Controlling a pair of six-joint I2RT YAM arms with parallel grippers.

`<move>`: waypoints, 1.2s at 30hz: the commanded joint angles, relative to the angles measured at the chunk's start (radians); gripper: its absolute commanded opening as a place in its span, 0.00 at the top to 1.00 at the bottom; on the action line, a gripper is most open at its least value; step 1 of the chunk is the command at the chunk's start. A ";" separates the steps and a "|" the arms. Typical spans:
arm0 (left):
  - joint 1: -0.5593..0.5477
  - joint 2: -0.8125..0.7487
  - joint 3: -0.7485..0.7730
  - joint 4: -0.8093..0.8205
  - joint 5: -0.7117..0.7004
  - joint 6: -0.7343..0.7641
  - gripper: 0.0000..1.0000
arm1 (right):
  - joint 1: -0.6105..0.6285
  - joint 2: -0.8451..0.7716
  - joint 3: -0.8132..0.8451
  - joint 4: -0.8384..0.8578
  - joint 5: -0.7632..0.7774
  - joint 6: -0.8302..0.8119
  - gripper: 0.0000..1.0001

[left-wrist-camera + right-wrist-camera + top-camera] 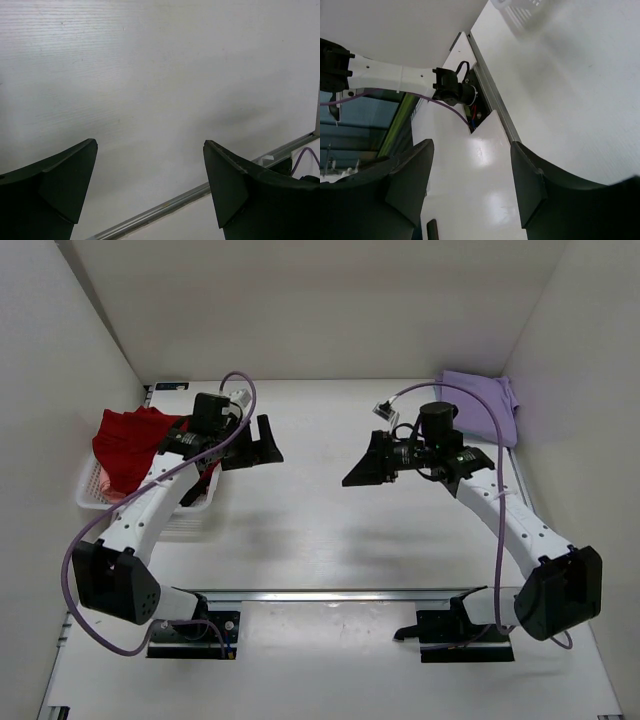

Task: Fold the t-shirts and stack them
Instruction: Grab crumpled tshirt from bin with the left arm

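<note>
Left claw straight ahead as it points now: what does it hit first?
Probably the table; the open left claw has nothing else ahead in its wrist view, though depth is unclear.

Left t-shirt (127,436) in basket (93,498), right t-shirt (484,400) rearmost

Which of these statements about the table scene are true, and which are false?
1. The red t-shirt is heaped in the white lattice basket on the left. True.
2. The right fingers grip the lavender t-shirt. False: they stand open and empty, and that shirt lies in the far right corner, apart from them.
3. The left fingers are open and hold nothing. True.
4. The two t-shirts are stacked in the middle of the table. False: they lie at opposite sides.
</note>
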 commanded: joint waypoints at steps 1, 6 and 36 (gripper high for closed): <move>0.035 -0.038 0.012 0.044 0.046 0.001 0.01 | -0.047 -0.082 0.007 0.033 -0.026 -0.023 0.40; 0.031 -0.112 -0.003 0.126 0.020 0.054 0.02 | -0.182 -0.215 -0.133 0.182 -0.058 0.068 0.42; 0.454 0.237 0.054 0.400 -0.535 -0.162 0.36 | -0.364 -0.216 0.022 -0.396 0.312 -0.268 0.68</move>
